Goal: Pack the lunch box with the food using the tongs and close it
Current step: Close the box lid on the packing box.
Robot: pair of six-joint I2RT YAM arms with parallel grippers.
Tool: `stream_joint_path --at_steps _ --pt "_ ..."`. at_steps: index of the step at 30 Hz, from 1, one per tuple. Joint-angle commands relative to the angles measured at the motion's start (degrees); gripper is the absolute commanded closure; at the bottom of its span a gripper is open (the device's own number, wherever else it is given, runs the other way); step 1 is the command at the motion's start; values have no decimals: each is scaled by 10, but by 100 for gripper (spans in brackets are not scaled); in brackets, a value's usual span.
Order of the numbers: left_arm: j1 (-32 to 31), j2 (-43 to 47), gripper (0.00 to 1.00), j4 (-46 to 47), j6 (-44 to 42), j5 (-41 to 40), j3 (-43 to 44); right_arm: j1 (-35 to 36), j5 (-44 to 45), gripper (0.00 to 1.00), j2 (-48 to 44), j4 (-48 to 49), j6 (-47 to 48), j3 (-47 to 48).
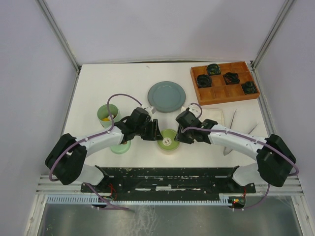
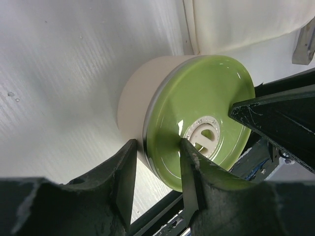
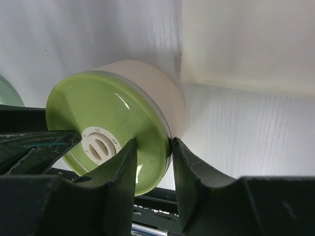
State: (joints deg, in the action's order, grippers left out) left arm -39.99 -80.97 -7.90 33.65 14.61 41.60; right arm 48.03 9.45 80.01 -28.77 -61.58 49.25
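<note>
The lunch box's small bowl (image 2: 138, 88) stands near the table's front, with its lime-green round lid (image 1: 168, 142) on it. My left gripper (image 1: 156, 132) comes in from the left. It (image 2: 157, 145) is shut across the lid's (image 2: 206, 98) rim, one finger on top and one beside the wall. My right gripper (image 1: 179, 135) grips the opposite rim (image 3: 153, 142) the same way. The mint-green canister (image 1: 107, 114) stands open at the left with yellow food (image 1: 105, 118) inside. Its flat lid (image 1: 119, 147) lies partly under my left arm. The silver tongs (image 1: 232, 118) lie at the right, partly under my right arm.
A grey-blue plate (image 1: 167, 96) sits behind the bowl. A folded cream cloth (image 1: 209, 114) lies to the bowl's right. A compartmented wooden tray (image 1: 224, 81) with dark objects stands at the back right. A black rail (image 1: 167, 179) runs along the near edge.
</note>
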Motion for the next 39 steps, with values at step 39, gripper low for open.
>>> stream_joint_path --at_steps 39 --pt "-18 -27 62 -4 26 -1 -8 -74 110 66 114 -104 197 69"
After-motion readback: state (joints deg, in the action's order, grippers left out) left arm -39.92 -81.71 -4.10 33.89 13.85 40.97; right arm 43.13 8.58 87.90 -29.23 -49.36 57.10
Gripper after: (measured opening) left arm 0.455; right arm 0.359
